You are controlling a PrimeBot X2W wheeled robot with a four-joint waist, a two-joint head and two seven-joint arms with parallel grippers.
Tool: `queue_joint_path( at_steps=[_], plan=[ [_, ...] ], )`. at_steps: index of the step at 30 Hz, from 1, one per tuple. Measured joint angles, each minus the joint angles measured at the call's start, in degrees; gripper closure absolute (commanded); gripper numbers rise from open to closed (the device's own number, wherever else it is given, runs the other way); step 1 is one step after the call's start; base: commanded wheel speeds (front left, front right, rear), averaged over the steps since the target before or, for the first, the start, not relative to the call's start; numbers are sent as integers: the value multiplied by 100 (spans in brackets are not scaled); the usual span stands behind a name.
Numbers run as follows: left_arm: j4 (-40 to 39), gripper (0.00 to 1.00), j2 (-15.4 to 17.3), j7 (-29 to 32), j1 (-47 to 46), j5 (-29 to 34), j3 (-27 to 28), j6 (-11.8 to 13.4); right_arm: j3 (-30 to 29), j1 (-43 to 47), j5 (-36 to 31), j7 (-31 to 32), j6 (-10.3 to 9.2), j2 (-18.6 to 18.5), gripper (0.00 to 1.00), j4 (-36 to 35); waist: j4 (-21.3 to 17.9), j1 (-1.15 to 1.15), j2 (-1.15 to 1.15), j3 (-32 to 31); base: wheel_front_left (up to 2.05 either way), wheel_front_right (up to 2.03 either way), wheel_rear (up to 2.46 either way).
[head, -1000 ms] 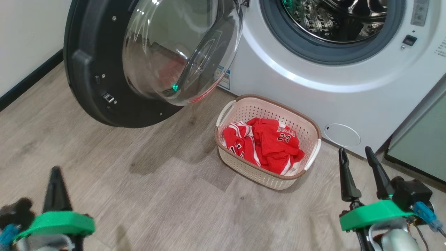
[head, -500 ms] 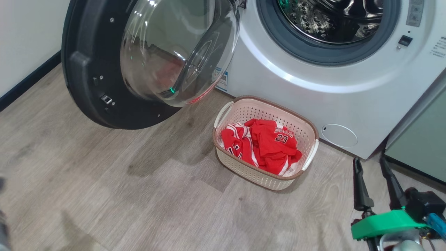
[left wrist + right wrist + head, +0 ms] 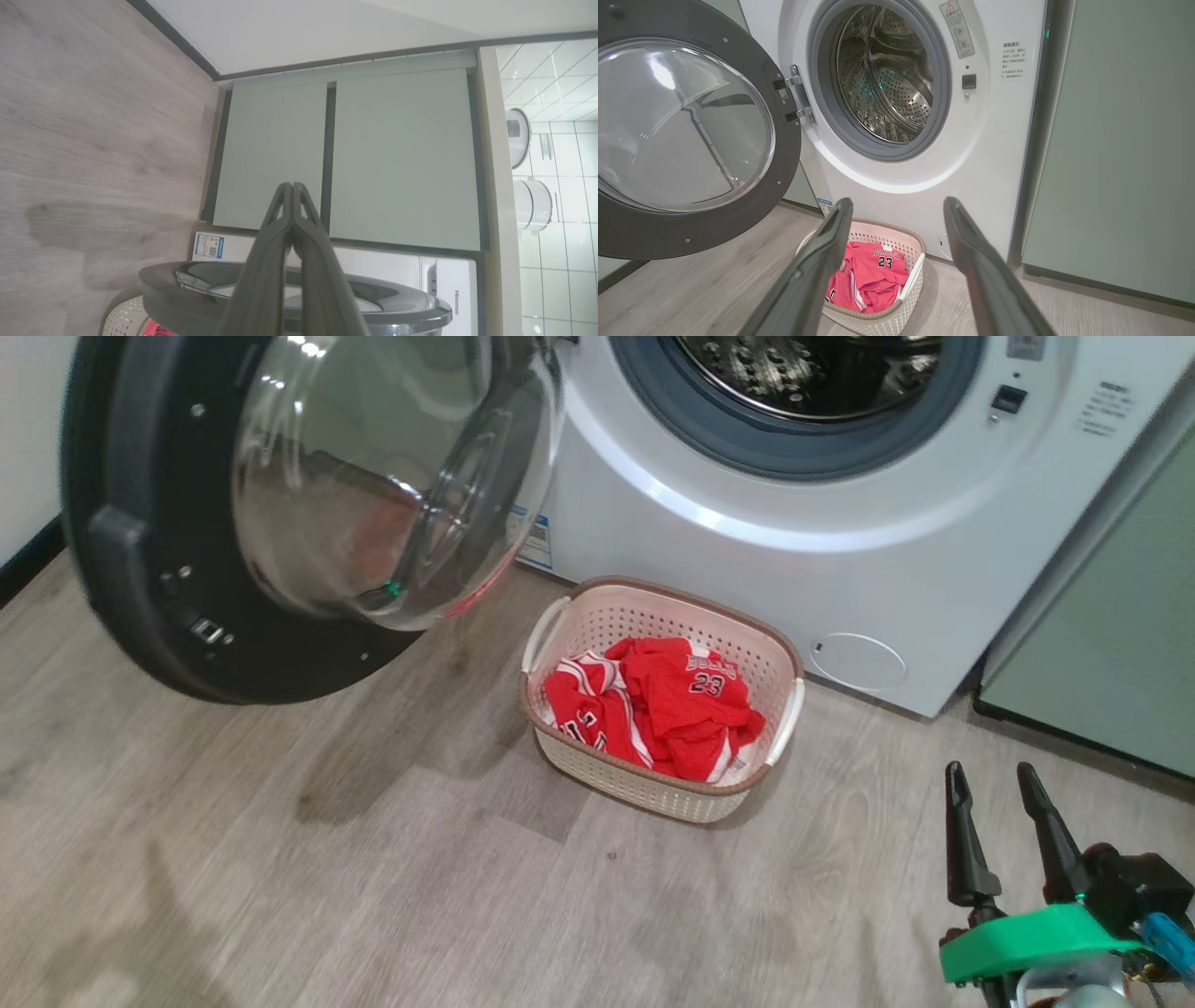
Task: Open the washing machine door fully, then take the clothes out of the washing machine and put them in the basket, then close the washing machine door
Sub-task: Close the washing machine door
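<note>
1. Pale wood-look floor (image 3: 280,859) runs from the robot to the machine. The whole head view has shifted since a second ago, so the camera has turned and the things have not moved.
2. Nearest, the right end effector (image 3: 990,773) stands at the lower right of the head view. Its fingers are apart with nothing between them, and it sits a little lower than a second ago.
3. The left end effector (image 3: 292,185) stood at the lower left of the head view a second ago and has since lifted away. In its wrist view the fingers are pressed together and empty, with the washing machine door (image 3: 299,303) just below them. Whether they touch it I cannot tell.
4. The basket (image 3: 635,784) sits on the floor just before the washing machine (image 3: 747,569). The clothes (image 3: 672,700) are heaped inside it as before.
5. The door is swung wide to the left of the opening.
6. Farthest, the drum (image 3: 887,79) looks empty as far as can be seen. Unloading seems done and closing the door remains. The left arm appears to be lining up to push it.
</note>
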Motion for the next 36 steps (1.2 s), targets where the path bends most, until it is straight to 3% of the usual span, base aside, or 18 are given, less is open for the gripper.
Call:
queue_joint_path(
  at_steps=[7, 24, 36],
  plan=[
    [270, 100, 114, 294, -270, 18, -183, 1, 81, -28, -18, 0, 0, -45, 0, 0, -265, 0, 0, 141, 0, 0, 0],
    [714, 100, 70, 269, -229, 154, -352, 33, 190, -283, -51, 0, 0, -225, 0, -7, -843, 0, 0, 613, 0, 0, 0],
    [792, 100, -320, 1135, -62, 109, -545, -422, 29, -367, -92, 0, 0, -255, 0, -36, -748, 0, 0, 604, 0, 0, 0]
  ],
)
